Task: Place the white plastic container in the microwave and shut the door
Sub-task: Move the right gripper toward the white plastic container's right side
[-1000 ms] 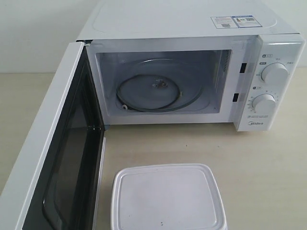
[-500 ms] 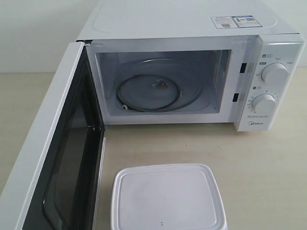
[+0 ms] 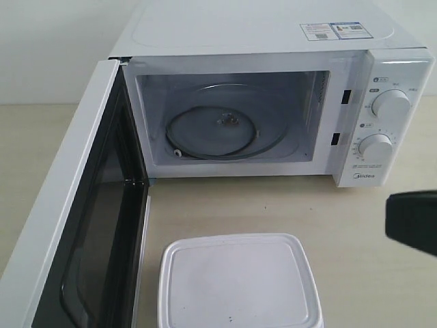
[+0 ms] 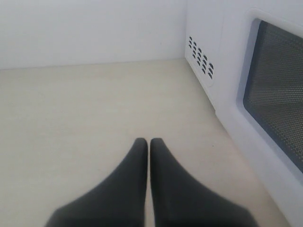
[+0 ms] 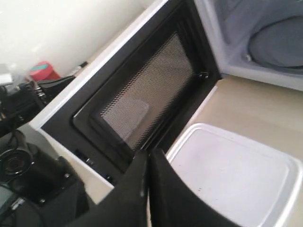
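The white plastic container (image 3: 239, 283), lid on, sat on the table (image 3: 369, 260) just in front of the microwave (image 3: 259, 27), outside the cavity and close beside the inner face of the open door (image 3: 61, 225). The door was swung wide on its left-hand hinge, and the glass turntable (image 3: 225, 130) inside lay bare.

The exterior view cut off the box's near edge. From what showed there and in the right wrist view, its long side appeared to run parallel to the microwave's front.

The right gripper (image 5: 149, 152) showed in the exterior view only as a dark block at the right edge, apart from the box and touching nothing. Its fingers were pressed together and empty. The right wrist camera looked over the fingertips and across the lid toward the door's dark window. That put the container ahead of and below the fingers, toward the hinge side.

The left gripper (image 4: 149, 142), its fingers also together and empty, hovered low over bare table on the outer side of the door. That panel stood between it and the box.

The right arm therefore looked the nearer and the only one with a clear path. It would likely have to spread its fingers before closing across the box's shorter span and carrying it straight back into the cavity.
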`<state>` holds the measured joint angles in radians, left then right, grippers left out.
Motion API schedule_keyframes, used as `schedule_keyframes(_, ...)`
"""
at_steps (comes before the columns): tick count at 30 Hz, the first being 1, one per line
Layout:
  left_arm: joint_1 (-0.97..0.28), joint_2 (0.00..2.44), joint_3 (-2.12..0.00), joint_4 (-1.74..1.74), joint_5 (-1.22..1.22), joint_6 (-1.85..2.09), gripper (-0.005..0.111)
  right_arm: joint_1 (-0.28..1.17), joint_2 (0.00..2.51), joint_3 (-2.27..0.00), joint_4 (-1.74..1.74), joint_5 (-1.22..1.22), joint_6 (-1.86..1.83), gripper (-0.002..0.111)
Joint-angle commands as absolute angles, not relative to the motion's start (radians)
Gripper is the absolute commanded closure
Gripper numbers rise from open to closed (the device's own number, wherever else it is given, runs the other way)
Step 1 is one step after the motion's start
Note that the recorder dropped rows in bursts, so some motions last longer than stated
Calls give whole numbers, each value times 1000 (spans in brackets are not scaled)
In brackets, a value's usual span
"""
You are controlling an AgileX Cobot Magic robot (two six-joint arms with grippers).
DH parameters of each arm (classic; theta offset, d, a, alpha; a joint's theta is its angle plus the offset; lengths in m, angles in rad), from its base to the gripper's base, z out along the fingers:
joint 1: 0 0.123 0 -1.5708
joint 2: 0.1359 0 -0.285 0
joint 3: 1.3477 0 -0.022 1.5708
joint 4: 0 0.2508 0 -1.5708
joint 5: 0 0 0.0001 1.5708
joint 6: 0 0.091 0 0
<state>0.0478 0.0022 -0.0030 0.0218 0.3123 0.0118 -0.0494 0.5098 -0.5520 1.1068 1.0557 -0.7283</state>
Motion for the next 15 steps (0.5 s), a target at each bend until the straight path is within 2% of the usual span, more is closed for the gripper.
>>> schedule_keyframes(1,51,0,0,23,310,16,103,-46,511,-466,1188,1071,-840,108)
schedule_keyframes(9,51,0,0,23,310,16,103,-46,528,-420,1179,986,-865,108)
schedule_keyframes(15,51,0,0,23,310,16,103,-46,722,-508,1213,1036,-874,108)
